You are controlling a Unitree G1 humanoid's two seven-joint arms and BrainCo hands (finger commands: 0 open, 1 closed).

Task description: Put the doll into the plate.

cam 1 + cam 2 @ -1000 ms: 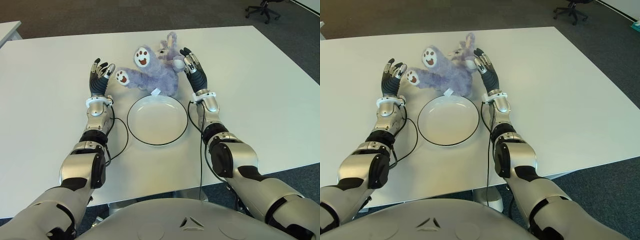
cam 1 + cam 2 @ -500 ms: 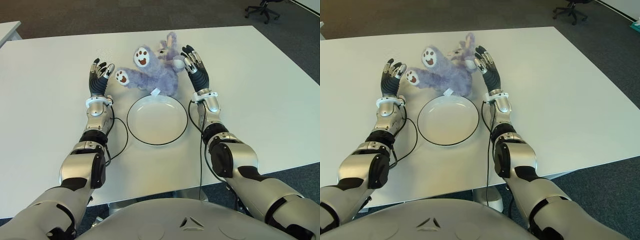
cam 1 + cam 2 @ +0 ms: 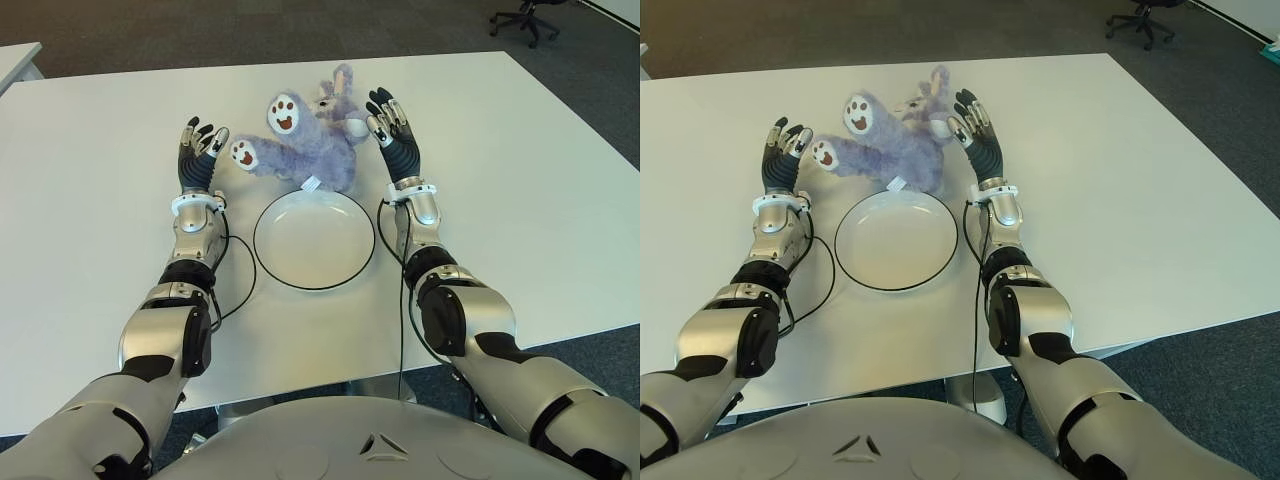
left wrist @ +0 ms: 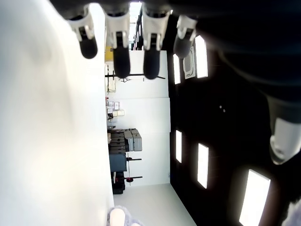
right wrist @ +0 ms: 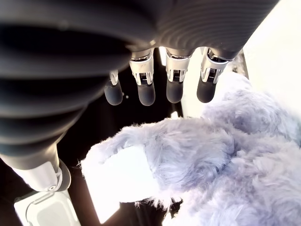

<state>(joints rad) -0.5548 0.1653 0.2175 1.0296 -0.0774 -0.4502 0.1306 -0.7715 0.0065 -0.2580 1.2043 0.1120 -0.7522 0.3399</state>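
One doll (image 3: 305, 150) lay on the smooth white table (image 3: 90, 200), a soft plush animal with shaggy lavender-grey fur. Two of its feet were turned up, each showing a white sole with brown paw pads. A small white tag stuck out of its fur on the side nearest the plate (image 3: 314, 239). The doll was on the bare table just beyond the plate's far rim, not in it.

The single plate was round, shallow and glossy white, with a thin dark edge, and held nothing.

The left hand (image 3: 197, 152) stood to the left of the doll, close to one upturned foot, its dark-tipped fingers (image 4: 121, 51) straight and spread, holding nothing. The right hand (image 3: 391, 130) stood on the doll's right side beside the head, fingers (image 5: 173, 81) extended and apart above the fur, not closed on it.

One black office chair (image 3: 527, 17) stood on the dark carpet well beyond the doll.
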